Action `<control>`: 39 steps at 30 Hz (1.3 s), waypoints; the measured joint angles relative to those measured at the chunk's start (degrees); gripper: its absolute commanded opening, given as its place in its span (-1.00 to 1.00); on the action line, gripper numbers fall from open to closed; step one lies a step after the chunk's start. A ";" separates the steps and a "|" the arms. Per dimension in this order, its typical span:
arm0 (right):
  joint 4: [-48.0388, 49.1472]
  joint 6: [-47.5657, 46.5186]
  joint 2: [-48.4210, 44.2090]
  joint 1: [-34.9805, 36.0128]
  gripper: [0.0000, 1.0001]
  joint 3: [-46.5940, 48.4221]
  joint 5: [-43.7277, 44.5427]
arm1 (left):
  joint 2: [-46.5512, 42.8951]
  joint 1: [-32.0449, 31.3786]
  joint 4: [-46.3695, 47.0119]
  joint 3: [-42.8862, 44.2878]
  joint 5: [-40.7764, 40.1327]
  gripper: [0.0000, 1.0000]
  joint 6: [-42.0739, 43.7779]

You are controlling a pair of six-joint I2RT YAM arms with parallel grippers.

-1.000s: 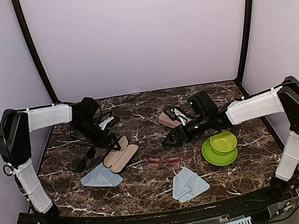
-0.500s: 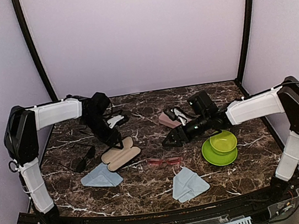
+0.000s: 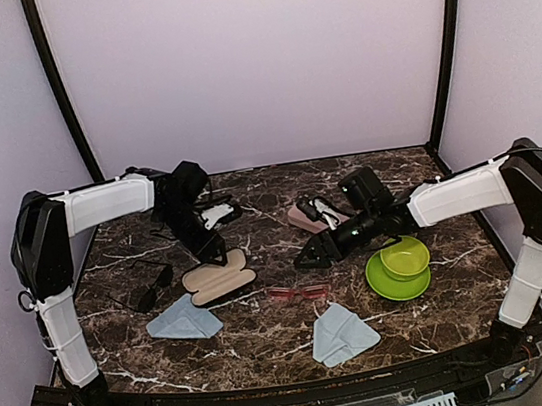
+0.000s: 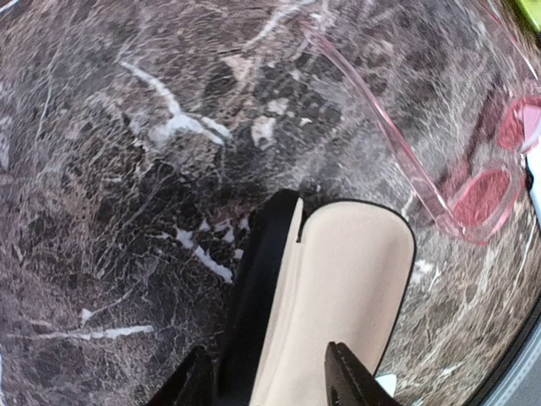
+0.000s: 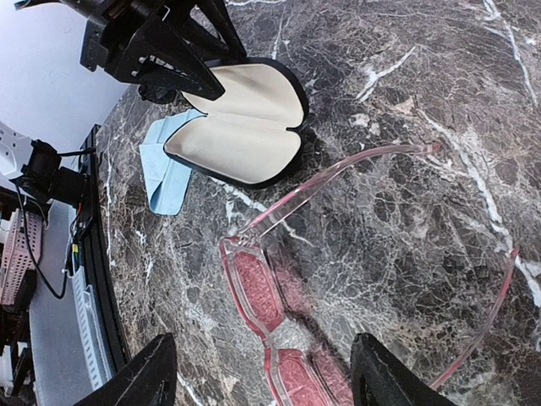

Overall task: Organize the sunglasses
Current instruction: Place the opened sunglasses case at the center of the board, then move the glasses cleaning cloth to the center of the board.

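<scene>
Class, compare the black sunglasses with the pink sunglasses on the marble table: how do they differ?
The black sunglasses have a dark frame; the pink sunglasses are translucent. The black pair lies left of the open case; the pink pair lies right of it. Both rest on the table, neither gripped.

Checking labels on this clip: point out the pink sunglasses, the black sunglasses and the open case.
pink sunglasses [image 5: 254, 289], right wrist view, on a lens.
black sunglasses [image 3: 152, 286], top view, on the frame front.
open case [image 3: 218, 278], top view, on the beige lining.
</scene>
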 measured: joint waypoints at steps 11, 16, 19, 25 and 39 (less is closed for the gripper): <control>-0.31 0.00 0.00 0.59 0.41 0.00 1.16 | -12.46 -0.07 5.84 -6.64 -7.19 0.37 -6.95; -0.31 0.02 0.00 0.66 0.41 0.00 1.64 | -23.78 -0.07 7.76 -13.70 -8.90 0.26 -14.43; -0.26 0.07 0.00 0.70 0.41 0.00 1.90 | -27.34 -0.07 8.28 -18.64 -9.57 0.15 -19.87; -0.04 0.28 0.00 1.36 0.41 0.00 2.25 | -34.80 -0.26 8.85 -32.20 -11.37 -0.10 -34.07; 0.48 0.46 0.70 2.27 0.40 0.00 1.95 | -35.47 -7.63 13.73 -43.06 -15.08 -0.21 -51.74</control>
